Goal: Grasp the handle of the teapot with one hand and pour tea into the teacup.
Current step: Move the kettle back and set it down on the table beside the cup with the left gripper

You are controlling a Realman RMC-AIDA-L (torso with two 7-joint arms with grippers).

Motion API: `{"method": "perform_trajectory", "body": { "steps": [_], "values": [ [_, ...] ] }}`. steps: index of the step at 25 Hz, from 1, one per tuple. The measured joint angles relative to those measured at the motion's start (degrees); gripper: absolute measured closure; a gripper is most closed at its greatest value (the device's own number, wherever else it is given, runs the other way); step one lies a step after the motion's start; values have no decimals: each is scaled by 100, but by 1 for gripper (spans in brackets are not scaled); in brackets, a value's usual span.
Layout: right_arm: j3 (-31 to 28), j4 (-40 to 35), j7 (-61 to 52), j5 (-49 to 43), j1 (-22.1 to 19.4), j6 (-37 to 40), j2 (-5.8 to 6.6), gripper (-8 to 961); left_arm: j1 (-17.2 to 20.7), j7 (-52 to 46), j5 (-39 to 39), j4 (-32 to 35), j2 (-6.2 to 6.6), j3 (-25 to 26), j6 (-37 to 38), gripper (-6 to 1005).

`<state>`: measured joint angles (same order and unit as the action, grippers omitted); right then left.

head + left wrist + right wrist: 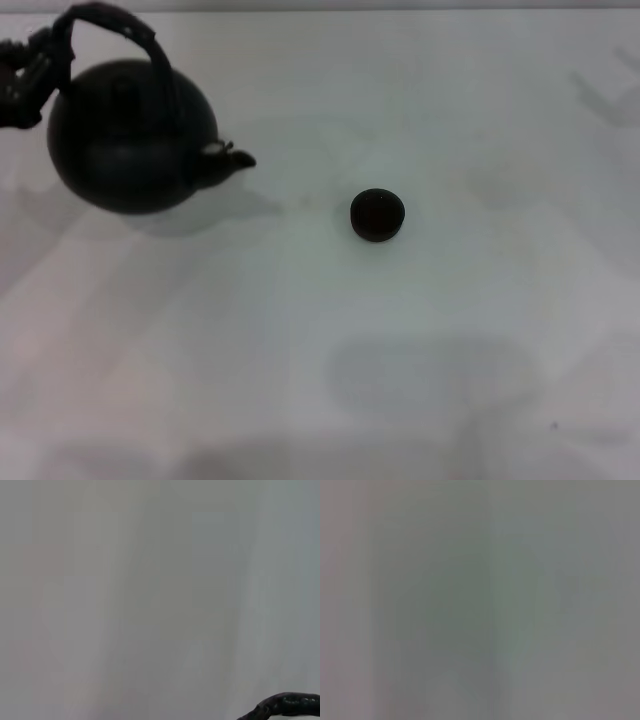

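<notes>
Tabletop, pale and bare, fills the near part of the head view, with only soft shadows on it. Farther in, right of centre, sits the teacup, upright and alone. Beyond it and well to the left hangs the teapot, its shadow spread on the surface beneath and to the right of it, so it looks lifted rather than resting, though that is a judgement from the shadow. Its spout points right, toward the cup, and the two remain well apart. The handle arches over the lid, and at its far left end the left gripper is closed around it, at the picture's edge. The left wrist view shows only a short curve of the handle against blank surface. The right gripper is not visible anywhere; the right wrist view shows nothing but a plain grey field, so that arm appears to be parked out of the way.

Grasping seems done, and setting the teapot back down on the table is the step in hand. Next, the pot needs to come down onto the table at the left, then be let go.
</notes>
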<state>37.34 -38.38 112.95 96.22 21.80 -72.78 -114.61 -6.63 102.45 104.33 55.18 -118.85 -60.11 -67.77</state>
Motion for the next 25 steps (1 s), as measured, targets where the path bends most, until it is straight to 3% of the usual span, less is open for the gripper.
{"method": "perform_trajectory", "body": {
  "steps": [17,25],
  "values": [
    [305,37,65,-77,2,-178,-9,82,-507,1484,218,-1788,8,373,-25,852],
    [344,23,60,-79,27,-180,-9,83,-750,1791,245,-2216,-5,381,10,852]
  ]
}}
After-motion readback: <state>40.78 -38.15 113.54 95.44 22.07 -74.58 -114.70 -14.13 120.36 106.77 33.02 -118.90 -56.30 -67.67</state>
